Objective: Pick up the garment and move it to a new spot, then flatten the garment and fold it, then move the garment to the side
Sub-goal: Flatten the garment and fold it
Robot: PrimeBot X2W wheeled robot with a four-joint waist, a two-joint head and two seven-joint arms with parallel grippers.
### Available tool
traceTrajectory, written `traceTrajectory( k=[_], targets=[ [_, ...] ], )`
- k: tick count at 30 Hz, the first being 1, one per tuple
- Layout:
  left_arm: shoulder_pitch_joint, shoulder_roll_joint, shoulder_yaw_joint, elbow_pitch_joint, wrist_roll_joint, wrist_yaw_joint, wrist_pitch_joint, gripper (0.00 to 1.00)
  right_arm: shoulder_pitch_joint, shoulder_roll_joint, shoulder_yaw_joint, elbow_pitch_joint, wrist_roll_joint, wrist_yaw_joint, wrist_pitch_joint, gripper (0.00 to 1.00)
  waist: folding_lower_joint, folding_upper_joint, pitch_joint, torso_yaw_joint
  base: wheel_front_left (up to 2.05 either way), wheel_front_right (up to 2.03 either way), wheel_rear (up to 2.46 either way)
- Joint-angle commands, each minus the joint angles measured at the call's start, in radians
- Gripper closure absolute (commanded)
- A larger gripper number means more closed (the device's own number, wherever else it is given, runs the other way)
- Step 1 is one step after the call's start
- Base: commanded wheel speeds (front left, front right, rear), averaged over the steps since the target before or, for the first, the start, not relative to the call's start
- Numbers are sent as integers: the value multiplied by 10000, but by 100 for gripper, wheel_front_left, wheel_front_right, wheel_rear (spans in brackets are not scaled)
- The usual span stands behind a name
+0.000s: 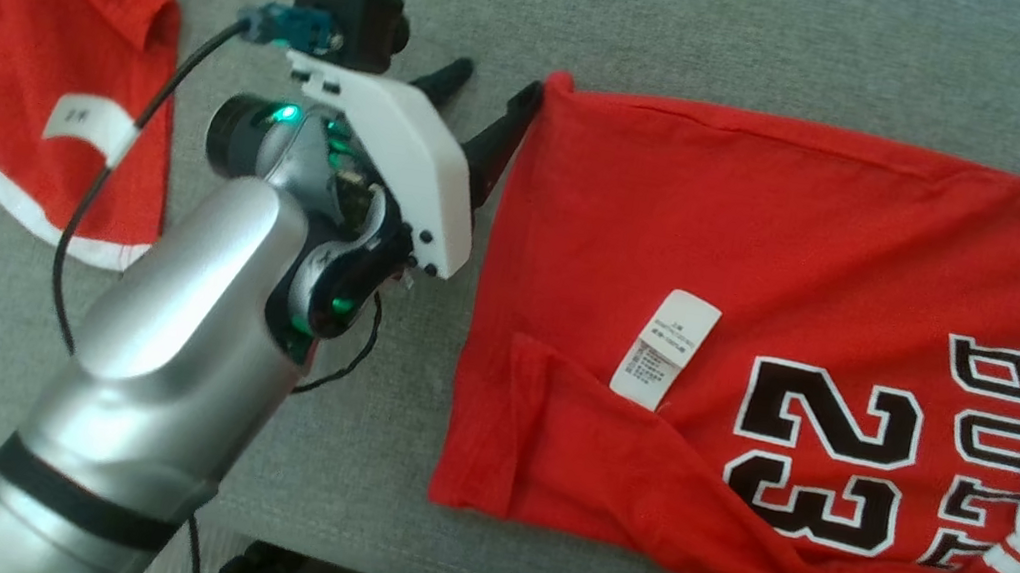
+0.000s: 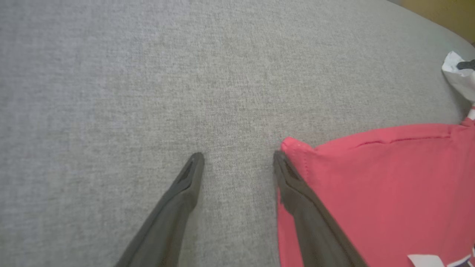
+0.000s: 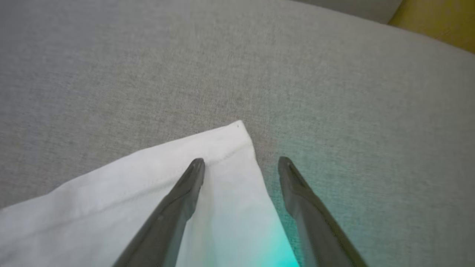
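Jersey (image 1: 776,266) on grey cushion (image 1: 710,33); left claw (image 1: 497,79) splayed beside corner

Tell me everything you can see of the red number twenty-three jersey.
The red jersey lies spread flat on the grey cushion, its lower edge folded over and creased. It has a black, white-edged 23 and lettering, white red-striped parts, and a white care label showing. The open left pincer has one finger at its corner; contact is unclear.

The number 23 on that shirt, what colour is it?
The 23 is black, outlined white, on the red shirt; best in head view.
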Motion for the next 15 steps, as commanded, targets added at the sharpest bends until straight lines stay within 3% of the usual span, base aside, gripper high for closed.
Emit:
traceTrajectory(
  k=[1, 7, 15],
  targets=[
    [48, 235, 168, 100, 4, 10, 76, 0, -87, -213, 115, -288, -1, -7, 13, 0, -1, 0, -8, -6, 0, 0, 0],
    [-83, 203, -2, 299, -165, -235, 418, 0, -80, -40, 523, -5, 598, -7, 182, 0, -1, 0, -36, -168, 0, 0, 0],
    [-70, 281, -76, 125, -215, -198, 610, 0, -149, -114, 738, 117, 792, -7, 99, 0, -1, 0, -118, -269, 0, 0, 0]
  ],
)
